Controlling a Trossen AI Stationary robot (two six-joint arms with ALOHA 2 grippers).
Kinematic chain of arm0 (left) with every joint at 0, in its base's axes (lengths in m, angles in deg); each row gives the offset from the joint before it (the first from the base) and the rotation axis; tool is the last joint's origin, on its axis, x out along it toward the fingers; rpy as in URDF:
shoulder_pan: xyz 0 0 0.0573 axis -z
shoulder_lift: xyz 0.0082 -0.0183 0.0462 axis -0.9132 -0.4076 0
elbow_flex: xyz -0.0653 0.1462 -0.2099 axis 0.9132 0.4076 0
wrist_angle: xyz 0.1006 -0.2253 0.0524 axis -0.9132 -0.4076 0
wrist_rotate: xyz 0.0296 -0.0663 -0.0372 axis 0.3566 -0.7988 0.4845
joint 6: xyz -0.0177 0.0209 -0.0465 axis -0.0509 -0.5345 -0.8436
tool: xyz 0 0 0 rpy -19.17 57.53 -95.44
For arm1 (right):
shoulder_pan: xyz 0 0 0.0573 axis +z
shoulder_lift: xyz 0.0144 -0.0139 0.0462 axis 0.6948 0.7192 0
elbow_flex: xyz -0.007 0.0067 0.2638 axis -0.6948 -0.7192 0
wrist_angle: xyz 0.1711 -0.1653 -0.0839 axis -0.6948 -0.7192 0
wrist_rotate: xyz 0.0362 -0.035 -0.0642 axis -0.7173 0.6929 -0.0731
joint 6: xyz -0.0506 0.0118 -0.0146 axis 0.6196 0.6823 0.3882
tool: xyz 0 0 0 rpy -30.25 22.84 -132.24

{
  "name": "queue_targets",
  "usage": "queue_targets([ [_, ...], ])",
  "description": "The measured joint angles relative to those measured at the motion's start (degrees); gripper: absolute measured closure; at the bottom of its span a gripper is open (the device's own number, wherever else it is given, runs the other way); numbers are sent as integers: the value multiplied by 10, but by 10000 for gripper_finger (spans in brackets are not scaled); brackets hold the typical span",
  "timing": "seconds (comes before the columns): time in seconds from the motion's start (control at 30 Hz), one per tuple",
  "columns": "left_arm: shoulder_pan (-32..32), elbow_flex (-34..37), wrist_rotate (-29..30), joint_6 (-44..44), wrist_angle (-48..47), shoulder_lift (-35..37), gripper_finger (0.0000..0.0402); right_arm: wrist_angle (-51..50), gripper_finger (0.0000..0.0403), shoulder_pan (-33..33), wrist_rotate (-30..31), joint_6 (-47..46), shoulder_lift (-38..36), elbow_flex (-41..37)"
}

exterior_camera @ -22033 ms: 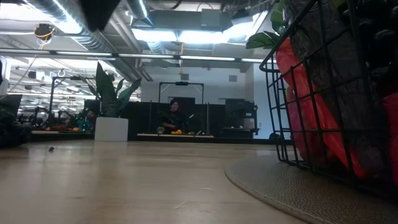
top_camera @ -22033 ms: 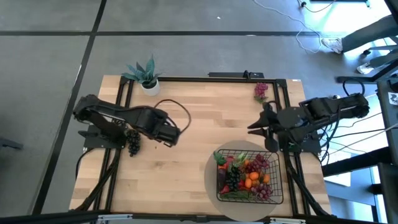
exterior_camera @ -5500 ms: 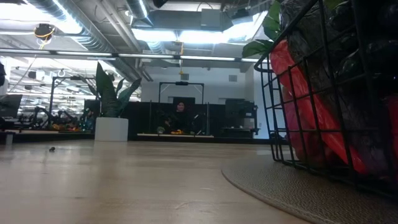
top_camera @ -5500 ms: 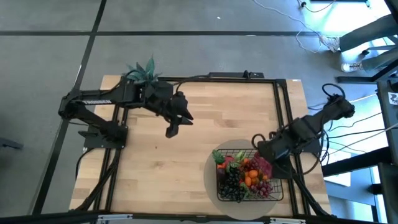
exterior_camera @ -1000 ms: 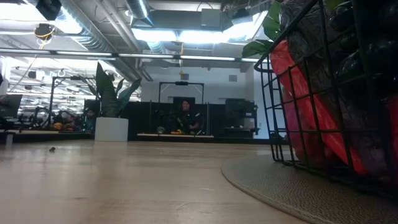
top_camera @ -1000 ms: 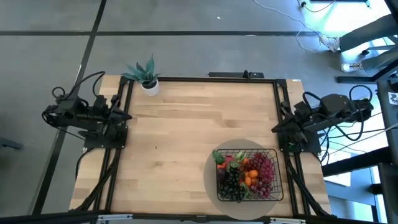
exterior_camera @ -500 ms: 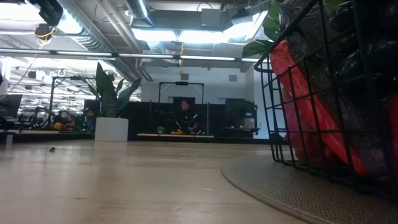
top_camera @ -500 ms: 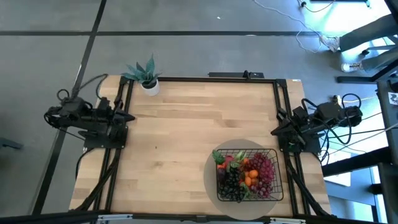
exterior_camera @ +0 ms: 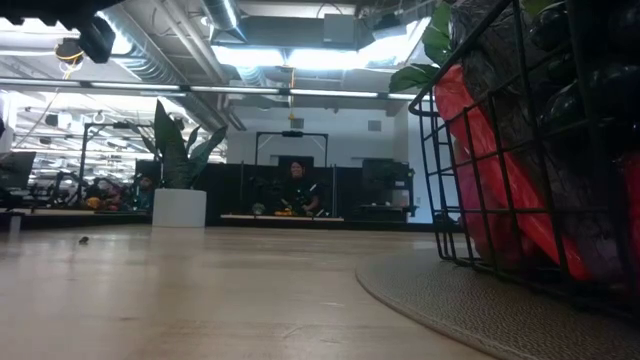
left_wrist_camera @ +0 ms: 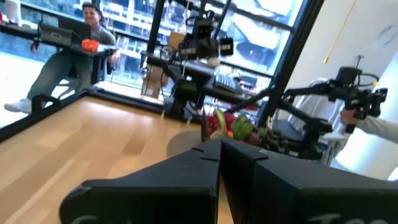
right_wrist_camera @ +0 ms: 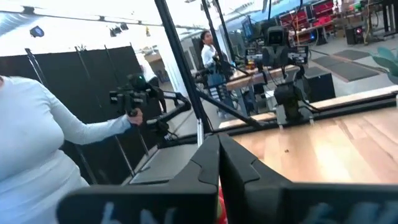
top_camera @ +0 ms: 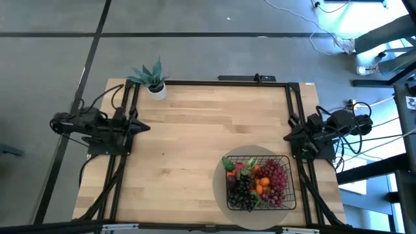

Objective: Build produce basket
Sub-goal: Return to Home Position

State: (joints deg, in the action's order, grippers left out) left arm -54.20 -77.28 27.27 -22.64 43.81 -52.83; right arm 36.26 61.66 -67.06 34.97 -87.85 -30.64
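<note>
Black wire basket [top_camera: 260, 157], heaped with produce [top_camera: 257, 183], sits on a round mat [top_camera: 220, 188] near the right gripper [top_camera: 287, 136], well apart from the left gripper [top_camera: 144, 127]; both grippers' fingers are pressed together.

We saw a potted plant [top_camera: 153, 77] at the tabletop's [top_camera: 195, 143] far left corner, a round beige mat [top_camera: 220, 182] near its right edge.

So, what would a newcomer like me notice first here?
The black wire basket, heaped with bright toy produce, stands on a round mat toward the right side of the wooden table. A small potted plant marks a left corner. Both arms sit folded at the table's sides, the left gripper and right gripper with jaws shut.
</note>
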Motion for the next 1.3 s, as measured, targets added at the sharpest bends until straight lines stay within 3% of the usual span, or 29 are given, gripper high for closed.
queue_targets([
  [0.13, 0, 44, 0, 16, 56, 0, 401, 71, 403, 0, -1, 13, 0, -34],
  [0.77, 0, 200, 21, 19, 113, 0, 402, 238, 403, 0, -17, 36, 1, -216],
  [1.07, 0, 205, 19, 64, 131, 0, 401, 243, 403, 0, -17, 131, 2, -237],
  [1.3, 0, 205, 19, 64, 131, 0, 396, 228, 403, 0, 13, 150, 2, -237],
])
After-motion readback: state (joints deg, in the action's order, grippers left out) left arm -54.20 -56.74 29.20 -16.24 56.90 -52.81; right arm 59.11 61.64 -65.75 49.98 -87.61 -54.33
